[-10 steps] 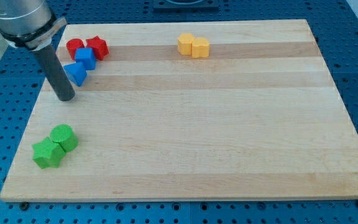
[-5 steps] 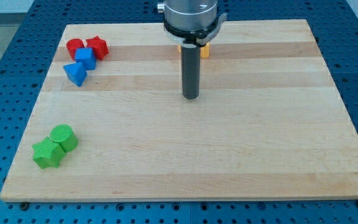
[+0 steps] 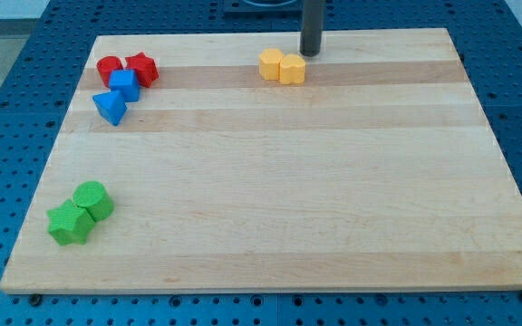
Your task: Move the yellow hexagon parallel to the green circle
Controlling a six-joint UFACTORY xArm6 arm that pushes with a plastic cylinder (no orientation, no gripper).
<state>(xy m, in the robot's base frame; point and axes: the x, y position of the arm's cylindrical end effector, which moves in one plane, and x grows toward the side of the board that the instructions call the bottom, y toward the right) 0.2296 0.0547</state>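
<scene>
The yellow hexagon lies near the board's top edge, touching a second yellow block on its right. The green circle sits at the bottom left, touching a green star-like block below and left of it. My tip rests on the board just above and to the right of the two yellow blocks, a small gap from the right one. The rod rises out of the view's top.
A red circle and a red star sit at the top left. A blue cube and a blue triangle lie just below them. The wooden board lies on a blue perforated table.
My tip moved from the left side near the blue blocks, across the board's middle, up to the top edge beside the yellow blocks. No block has moved.
</scene>
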